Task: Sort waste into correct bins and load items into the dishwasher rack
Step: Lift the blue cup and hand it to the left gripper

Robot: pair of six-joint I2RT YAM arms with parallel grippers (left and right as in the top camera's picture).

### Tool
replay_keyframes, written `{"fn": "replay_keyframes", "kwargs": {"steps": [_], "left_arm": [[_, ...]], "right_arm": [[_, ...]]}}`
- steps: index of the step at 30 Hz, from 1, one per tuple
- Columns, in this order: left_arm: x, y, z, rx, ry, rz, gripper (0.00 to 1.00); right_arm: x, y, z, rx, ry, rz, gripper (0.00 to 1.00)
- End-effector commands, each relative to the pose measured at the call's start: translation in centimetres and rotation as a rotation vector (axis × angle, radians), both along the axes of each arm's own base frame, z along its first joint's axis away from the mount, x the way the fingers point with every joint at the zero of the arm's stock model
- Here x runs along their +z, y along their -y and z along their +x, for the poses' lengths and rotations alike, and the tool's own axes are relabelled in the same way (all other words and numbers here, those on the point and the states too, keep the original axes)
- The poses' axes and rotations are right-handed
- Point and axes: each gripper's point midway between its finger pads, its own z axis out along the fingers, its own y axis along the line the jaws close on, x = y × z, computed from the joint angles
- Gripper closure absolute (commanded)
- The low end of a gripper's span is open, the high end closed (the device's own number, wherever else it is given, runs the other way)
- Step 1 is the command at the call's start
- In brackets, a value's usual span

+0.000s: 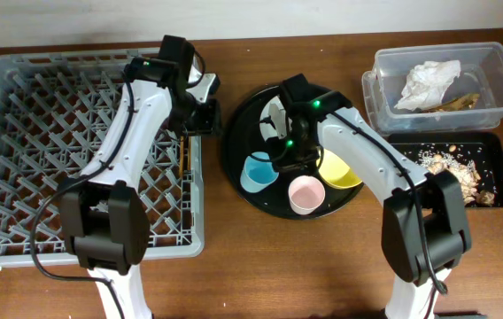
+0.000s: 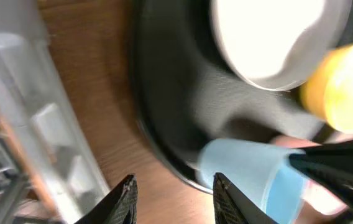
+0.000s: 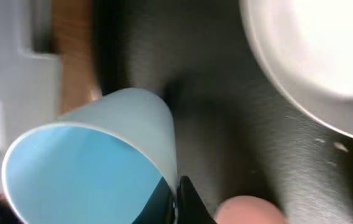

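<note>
Wrist views close, probably sharing cup

Grey peg lattice on the dishwasher rack. Against the round black tray: light blue cup, pale pink cup, yellow bowl, white plate. In the clear tub, a white napkin; on the black rectangular tray, beige crumbs.

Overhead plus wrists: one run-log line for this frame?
left gripper: open, empty, beside dishwasher rack | right gripper: at light blue cup, grip unclear | pink cup, yellow bowl, white plate: on round tray
</note>
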Motion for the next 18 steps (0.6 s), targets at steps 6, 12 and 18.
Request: {"fn": "replay_keyframes", "kwargs": {"steps": [6,12,18], "left_arm": [[15.5,-0.2,-0.7,-0.200,0.215,-0.980,0.18],[17.7,3.4,-3.0,-0.281,0.156,-1.127,0.05],[17.7,8.3,-5.8,-0.394,0.079,-1.139,0.05]], "right_arm": [[18.9,3.0,1.7,0.136,0.287,0.770,0.96],[22.2,1.6,1.5,0.269,0.386,0.947,0.96],[22.1,0.4,1.3,0.308,0.409,0.930,0.96]]}}
